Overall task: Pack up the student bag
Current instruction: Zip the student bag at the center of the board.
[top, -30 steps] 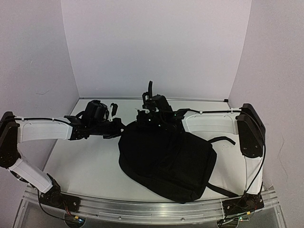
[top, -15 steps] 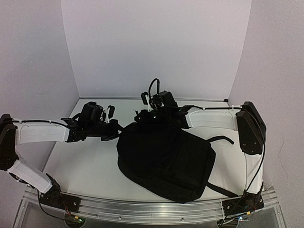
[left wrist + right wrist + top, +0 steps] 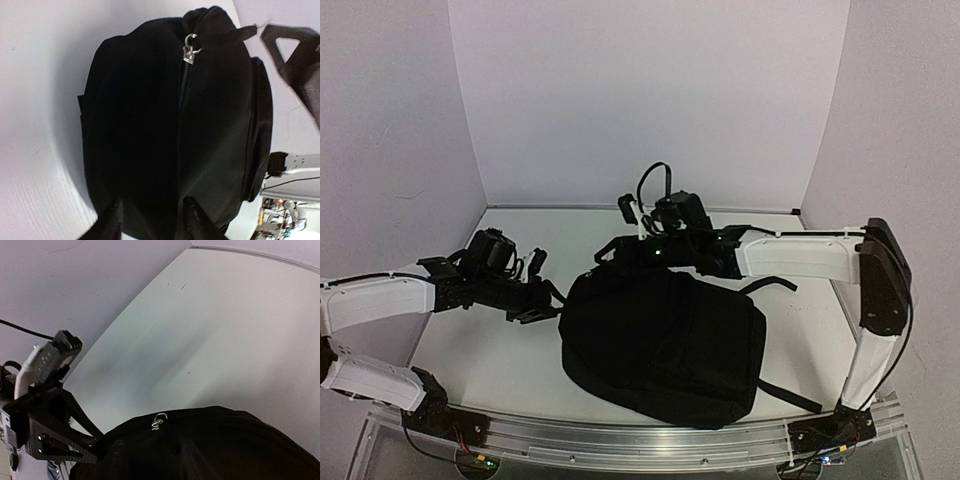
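- The student bag lies flat in the middle of the surface. Its long side runs from far left to near right.
- It is just right of my left tool. My right tool is at its far end.
- My left tool is part open and holds nothing. I cannot tell about my right tool.
- The bag is black, soft and puffy, and its zipper pull sits at one end.
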Available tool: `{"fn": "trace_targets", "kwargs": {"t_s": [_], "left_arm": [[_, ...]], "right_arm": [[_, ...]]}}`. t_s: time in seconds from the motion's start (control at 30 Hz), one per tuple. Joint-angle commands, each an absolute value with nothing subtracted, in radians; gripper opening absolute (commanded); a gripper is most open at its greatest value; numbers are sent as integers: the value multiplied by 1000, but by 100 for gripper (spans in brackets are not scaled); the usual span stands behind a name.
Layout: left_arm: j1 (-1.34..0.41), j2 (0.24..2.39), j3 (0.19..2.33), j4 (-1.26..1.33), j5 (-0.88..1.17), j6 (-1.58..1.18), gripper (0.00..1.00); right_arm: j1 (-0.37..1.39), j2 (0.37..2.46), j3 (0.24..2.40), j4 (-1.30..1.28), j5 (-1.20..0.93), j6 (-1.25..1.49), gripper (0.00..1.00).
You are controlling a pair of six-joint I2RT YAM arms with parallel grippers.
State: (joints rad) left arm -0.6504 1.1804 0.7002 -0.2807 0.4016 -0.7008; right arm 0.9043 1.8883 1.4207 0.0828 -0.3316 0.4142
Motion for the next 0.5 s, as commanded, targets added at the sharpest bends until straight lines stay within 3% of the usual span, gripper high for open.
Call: {"fn": "trace_targets", "kwargs": {"t_s": [0.0,0.1,0.27,0.47], "left_arm": [[-619,1133,848,-470,343,-644,59],[-588,1150,929,-488,338,-601,71],[-551,1292,1091,-490,375,-487,91],[-530,1609,1363,-529,501,-335,97]], "right_arm": [[910,1691,1360,93,-210,442,72],[899,1622,1342,-49,-34,489,86],[813,1525,1249,-217,79,579,97],[687,1397,1062,-366,133,671,98]]}}
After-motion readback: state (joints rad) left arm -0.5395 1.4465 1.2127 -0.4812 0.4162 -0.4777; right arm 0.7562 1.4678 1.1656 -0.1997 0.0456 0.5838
